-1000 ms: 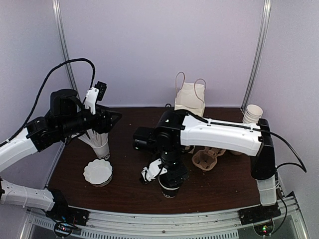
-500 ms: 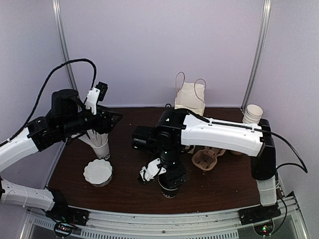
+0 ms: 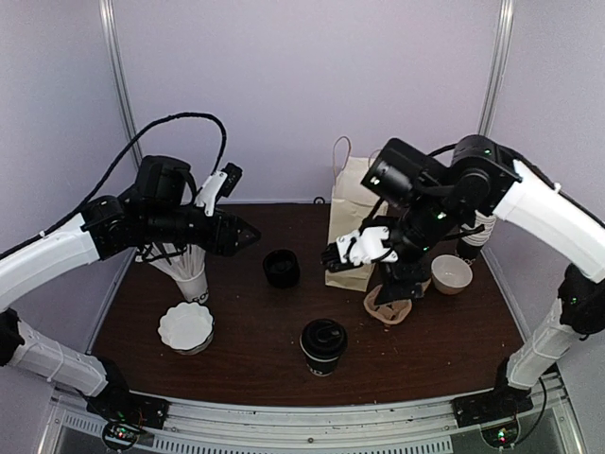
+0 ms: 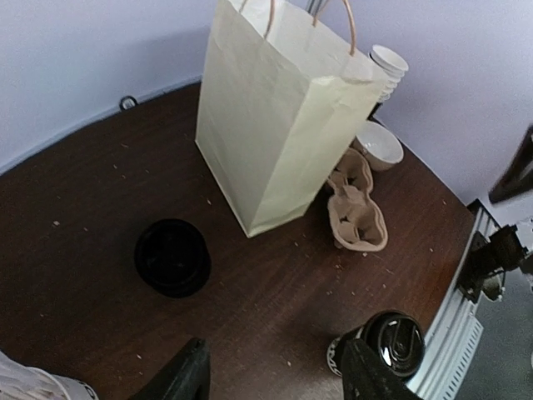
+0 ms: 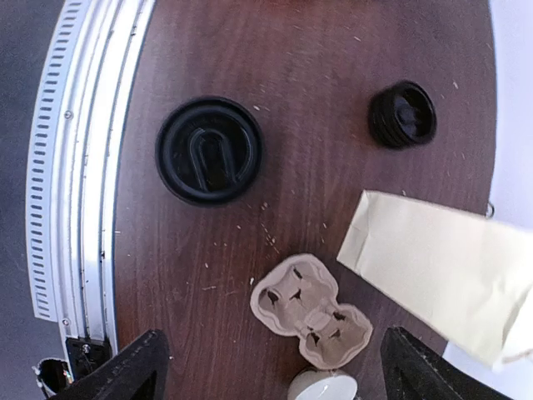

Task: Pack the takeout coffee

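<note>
The takeout coffee [image 3: 323, 345], a small dark cup with a black domed lid, stands alone near the table's front middle. It also shows in the left wrist view [image 4: 398, 340] and the right wrist view [image 5: 209, 150]. The cream paper bag [image 3: 352, 222] stands upright at the back, seen in the left wrist view [image 4: 279, 125] too. My right gripper [image 3: 364, 251] hangs open and empty high above the cardboard cup carrier [image 5: 310, 311], in front of the bag. My left gripper [image 3: 248, 232] is open and empty, in the air left of the bag.
A black stack of lids [image 3: 281, 268] sits mid-table. The cup carrier [image 3: 389, 305] and a white bowl-like cup [image 3: 452, 272] lie right of the bag. A white cup of straws [image 3: 192, 282] and white paper filters [image 3: 185, 326] stand at the left.
My right gripper has left the coffee cup at the front and risen to the back right over the carrier. My left gripper has reached further right.
</note>
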Robot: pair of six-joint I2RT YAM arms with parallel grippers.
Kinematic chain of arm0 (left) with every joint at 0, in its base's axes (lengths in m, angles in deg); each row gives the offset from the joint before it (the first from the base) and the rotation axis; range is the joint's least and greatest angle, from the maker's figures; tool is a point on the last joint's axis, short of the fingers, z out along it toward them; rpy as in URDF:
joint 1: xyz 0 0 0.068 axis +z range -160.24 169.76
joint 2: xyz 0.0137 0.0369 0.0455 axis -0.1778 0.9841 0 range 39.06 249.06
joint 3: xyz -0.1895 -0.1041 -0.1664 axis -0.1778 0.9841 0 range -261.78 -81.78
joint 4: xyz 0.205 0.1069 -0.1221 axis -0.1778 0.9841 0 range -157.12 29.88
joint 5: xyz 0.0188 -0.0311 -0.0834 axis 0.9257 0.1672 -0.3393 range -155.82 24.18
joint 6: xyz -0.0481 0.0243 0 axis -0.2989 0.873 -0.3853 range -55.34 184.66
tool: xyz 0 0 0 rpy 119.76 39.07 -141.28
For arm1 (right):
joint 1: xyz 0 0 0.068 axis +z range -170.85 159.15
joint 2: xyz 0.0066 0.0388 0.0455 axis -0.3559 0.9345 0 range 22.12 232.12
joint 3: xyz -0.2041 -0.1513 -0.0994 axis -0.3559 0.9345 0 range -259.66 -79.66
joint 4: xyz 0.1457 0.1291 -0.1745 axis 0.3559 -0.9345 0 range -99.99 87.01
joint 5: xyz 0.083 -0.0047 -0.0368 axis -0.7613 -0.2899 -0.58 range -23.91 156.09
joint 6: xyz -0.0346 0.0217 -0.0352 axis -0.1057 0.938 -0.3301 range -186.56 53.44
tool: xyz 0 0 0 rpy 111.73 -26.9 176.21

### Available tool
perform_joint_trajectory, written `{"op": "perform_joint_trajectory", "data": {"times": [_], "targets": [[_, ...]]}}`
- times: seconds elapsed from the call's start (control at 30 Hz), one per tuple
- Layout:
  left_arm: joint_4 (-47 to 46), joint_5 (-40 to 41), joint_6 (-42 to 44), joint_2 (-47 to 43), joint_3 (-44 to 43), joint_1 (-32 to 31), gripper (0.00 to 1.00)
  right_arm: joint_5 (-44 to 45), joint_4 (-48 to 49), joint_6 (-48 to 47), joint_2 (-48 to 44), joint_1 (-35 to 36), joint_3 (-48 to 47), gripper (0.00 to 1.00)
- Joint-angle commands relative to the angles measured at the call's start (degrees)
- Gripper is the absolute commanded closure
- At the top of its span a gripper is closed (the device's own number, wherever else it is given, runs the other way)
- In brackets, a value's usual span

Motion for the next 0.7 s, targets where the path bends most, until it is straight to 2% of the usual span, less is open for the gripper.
{"op": "perform_joint_trajectory", "data": {"times": [0.0, 0.03, 0.13, 0.27, 0.33, 0.5, 0.67], "targets": [[7.6, -6.0, -2.5, 4.9, -4.2, -6.5, 0.43, -7.3, 14.8, 9.7, -8.5, -10.9, 13.5, 0.11], [9.0, -5.8, -2.6, 6.2, -4.8, -8.6, 0.43, -8.1, 20.2, 12.0, -10.7, -13.0, 19.2, 0.13], [11.2, -5.2, -6.0, 8.8, -4.3, -11.6, 0.44, -12.1, 27.1, 16.9, -15.0, -17.9, 30.1, 0.21], [10.9, -4.5, -12.5, 8.7, 0.1, -14.3, 0.44, -24.1, 30.8, 23.9, -16.0, -20.1, 39.6, 0.32], [8.5, -4.3, -16.0, 8.3, 3.2, -15.0, 0.43, -30.1, 35.1, 26.9, -16.5, -21.0, 43.6, 0.33], [2.0, -5.4, -20.6, 9.6, 8.3, -16.8, 0.41, -39.6, 40.0, 29.8, -12.1, -21.9, 44.7, 0.36], [-1.9, -8.0, -22.7, 10.8, 9.1, -17.3, 0.41, -50.0, 38.8, 30.1, -3.0, -21.9, 41.7, 0.43]]}}
